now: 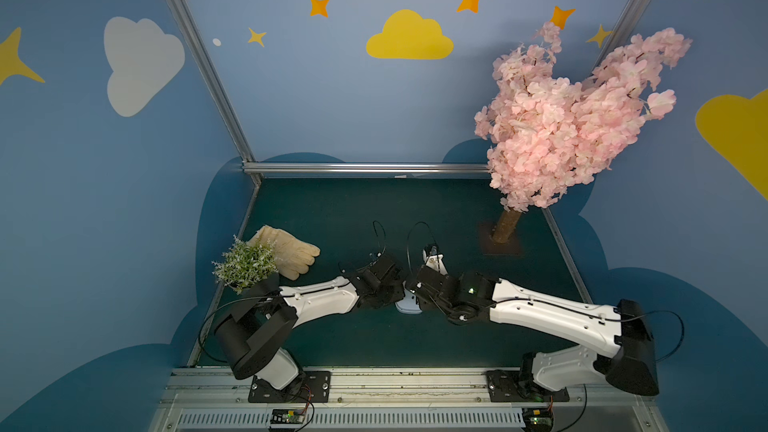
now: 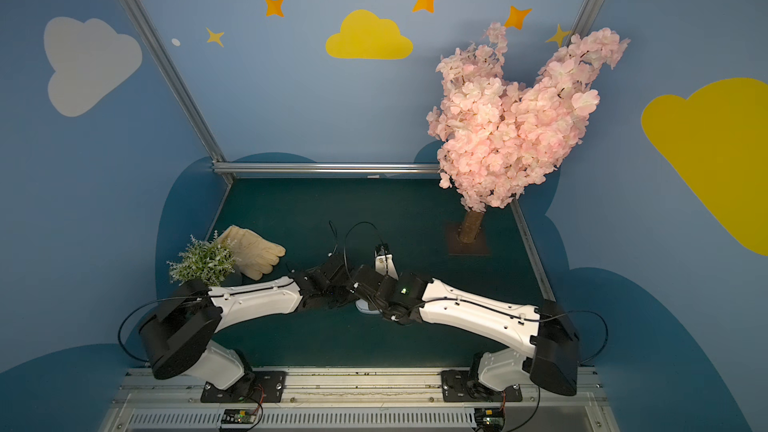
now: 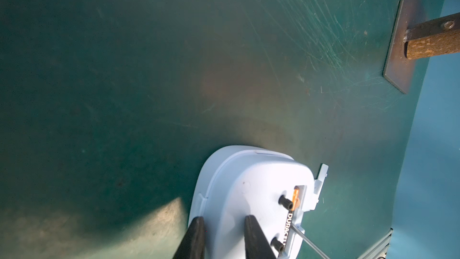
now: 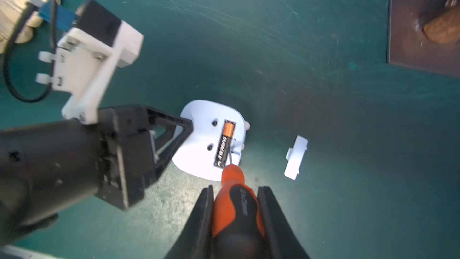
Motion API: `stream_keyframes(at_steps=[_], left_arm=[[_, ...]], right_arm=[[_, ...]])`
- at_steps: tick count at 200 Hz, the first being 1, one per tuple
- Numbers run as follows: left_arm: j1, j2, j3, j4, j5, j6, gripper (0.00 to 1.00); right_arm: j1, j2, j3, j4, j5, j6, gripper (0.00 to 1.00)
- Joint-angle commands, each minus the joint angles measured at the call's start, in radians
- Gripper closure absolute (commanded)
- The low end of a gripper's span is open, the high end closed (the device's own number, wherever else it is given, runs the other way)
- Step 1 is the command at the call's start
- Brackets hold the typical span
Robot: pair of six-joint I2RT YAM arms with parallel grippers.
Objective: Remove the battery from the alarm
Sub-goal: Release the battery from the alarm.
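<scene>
The alarm lies dial down on the green table, a pale blue rounded clock with its plain back up. Its compartment is uncovered, and the battery lies in it, black with a copper end. My left gripper pinches the alarm's rim, one finger outside the edge and one on the back. My right gripper is shut on the orange and black screwdriver. The screwdriver's thin shaft touches the battery's long side, near its middle. In both top views the wrists hide all but a sliver of the alarm.
The small pale cover lies on the table beside the alarm. A cream glove and a small potted plant sit at the left. A pink blossom tree stands on a brown base plate at the back right.
</scene>
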Motion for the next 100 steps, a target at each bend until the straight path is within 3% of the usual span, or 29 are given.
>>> stream_keyframes(at_steps=[1, 31, 100], left_arm=[[-0.010, 0.051, -0.014, 0.000, 0.012, 0.006, 0.72], [-0.010, 0.057, -0.015, 0.000, 0.015, 0.005, 0.73], [-0.010, 0.061, -0.001, -0.018, 0.012, 0.008, 0.73]], right_arm=[[-0.055, -0.076, -0.186, 0.077, -0.195, 0.044, 1.00], [-0.126, -0.240, -0.359, 0.258, -0.256, 0.039, 1.00], [-0.301, -0.508, -0.521, 0.341, -0.408, 0.045, 1.00]])
